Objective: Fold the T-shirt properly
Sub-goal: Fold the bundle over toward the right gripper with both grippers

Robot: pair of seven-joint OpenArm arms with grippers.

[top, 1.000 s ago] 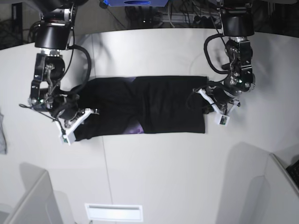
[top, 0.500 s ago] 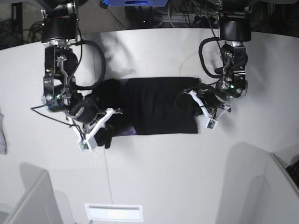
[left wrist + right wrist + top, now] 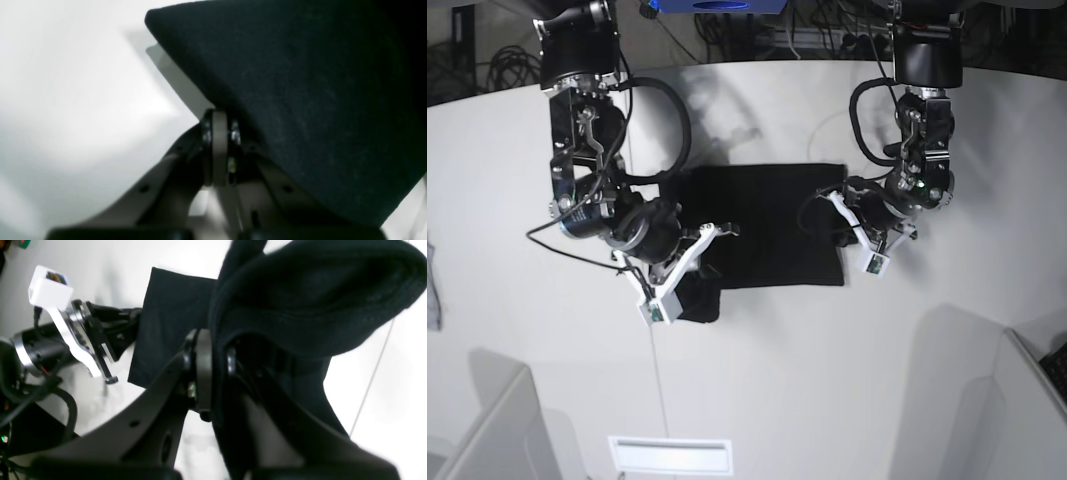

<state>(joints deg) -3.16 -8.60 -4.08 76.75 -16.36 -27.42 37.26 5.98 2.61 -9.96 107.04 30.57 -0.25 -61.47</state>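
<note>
The black T-shirt point(image 3: 767, 225) lies as a folded band in the middle of the white table point(image 3: 757, 370). My right gripper point(image 3: 697, 270), on the left of the base view, is shut on the shirt's left end and holds it lifted and bunched over the band. The right wrist view shows its fingers point(image 3: 203, 373) pinching thick black cloth point(image 3: 300, 290). My left gripper point(image 3: 835, 222) is shut on the shirt's right edge. The left wrist view shows its fingers point(image 3: 218, 146) clamped on the black cloth's side edge, between its corners. No print shows.
A small grey cloth scrap point(image 3: 432, 285) lies at the table's far left edge. A white slotted plate point(image 3: 670, 455) sits at the front edge. Grey panels stand at the front left point(image 3: 487, 420) and front right point(image 3: 987, 400). Cables crowd the back.
My right gripper has carried the shirt's left end up and to the right, so the band looks shorter. My left gripper has shifted slightly left with the right edge.
</note>
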